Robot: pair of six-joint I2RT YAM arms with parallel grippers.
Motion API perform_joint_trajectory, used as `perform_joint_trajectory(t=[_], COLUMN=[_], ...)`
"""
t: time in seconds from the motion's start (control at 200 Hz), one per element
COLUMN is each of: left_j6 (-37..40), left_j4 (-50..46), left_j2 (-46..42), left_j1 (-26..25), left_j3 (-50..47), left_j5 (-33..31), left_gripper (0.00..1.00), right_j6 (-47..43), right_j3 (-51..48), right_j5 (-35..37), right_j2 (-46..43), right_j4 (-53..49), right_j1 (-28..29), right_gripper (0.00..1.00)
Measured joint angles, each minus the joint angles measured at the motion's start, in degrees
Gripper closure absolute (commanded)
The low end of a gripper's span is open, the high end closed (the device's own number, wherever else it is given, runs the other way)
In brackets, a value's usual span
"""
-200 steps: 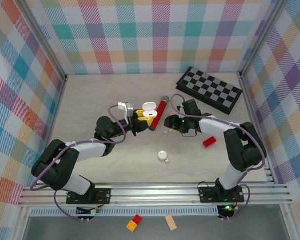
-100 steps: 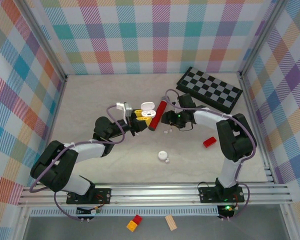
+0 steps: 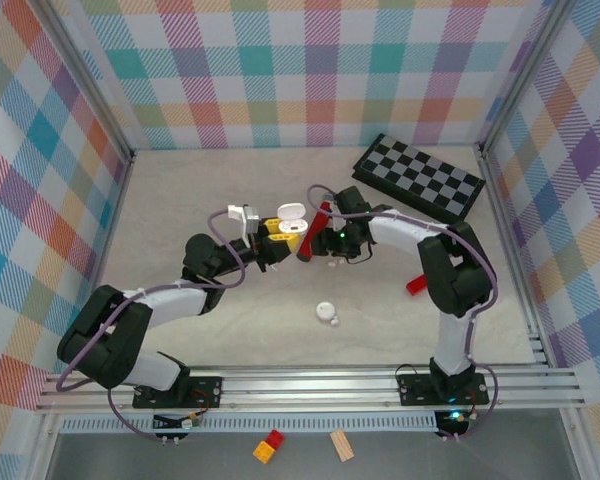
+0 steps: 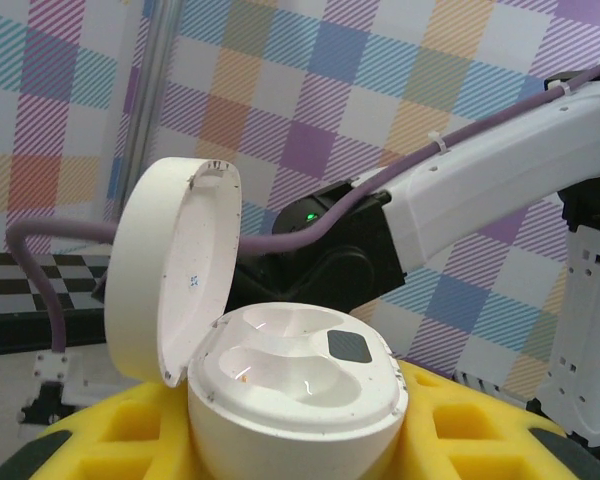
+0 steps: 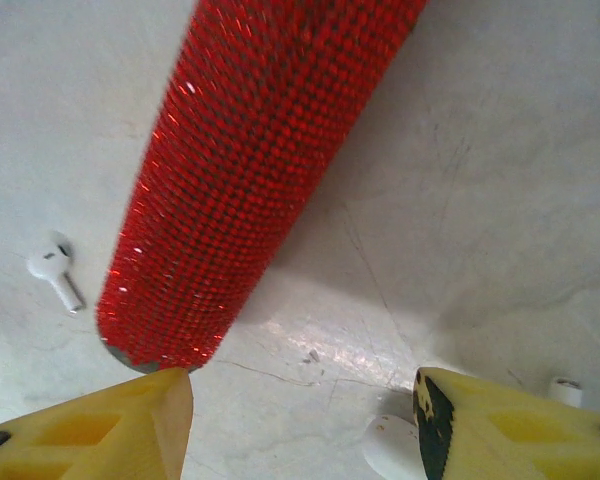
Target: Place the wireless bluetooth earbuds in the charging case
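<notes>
The white charging case point(image 4: 298, 385) stands with its lid point(image 4: 175, 265) swung up and both wells empty, and my left gripper point(image 3: 280, 232) is shut on it between yellow fingers point(image 4: 470, 435). My right gripper point(image 5: 302, 395) is open just above the table, its fingers straddling bare surface at the lower end of the red microphone point(image 5: 260, 160). One white earbud point(image 5: 55, 268) lies left of the microphone. A second earbud point(image 5: 390, 445) lies against the inner side of the right finger, and a third point(image 5: 567, 390) peeks out beyond it. From above, the earbuds point(image 3: 332, 264) lie just below the right gripper point(image 3: 318, 245).
A closed round white case point(image 3: 326, 312) sits on the table nearer the bases. A red block point(image 3: 417, 285) lies to the right, and a chessboard point(image 3: 420, 180) at the back right. The red microphone point(image 3: 325, 210) lies between the two grippers.
My right gripper has swung left, up to the red microphone and close to the held case. The left gripper has drifted slightly to the left with the case.
</notes>
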Motion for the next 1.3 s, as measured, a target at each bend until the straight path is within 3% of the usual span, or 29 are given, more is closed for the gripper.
perform_joint_trajectory(t=[0.715, 1.05, 1.3], left_j6=[0.04, 0.48, 1.77], left_j4=[0.00, 0.02, 0.04], left_j2=[-1.77, -5.51, -8.02], left_j1=[1.97, 7.72, 15.76], left_j3=[-1.79, -5.66, -10.14], left_j5=[0.42, -0.63, -4.31], left_gripper=[0.69, 0.69, 0.69], right_j6=[-1.33, -3.17, -4.55], right_j3=[-0.17, 0.15, 1.18], right_j5=[5.99, 11.82, 18.97], right_j2=[-1.90, -3.15, -3.15], right_j4=[-4.48, -7.19, -9.40], right_j1=[2.29, 3.82, 7.48], right_gripper=[0.44, 0.48, 0.51])
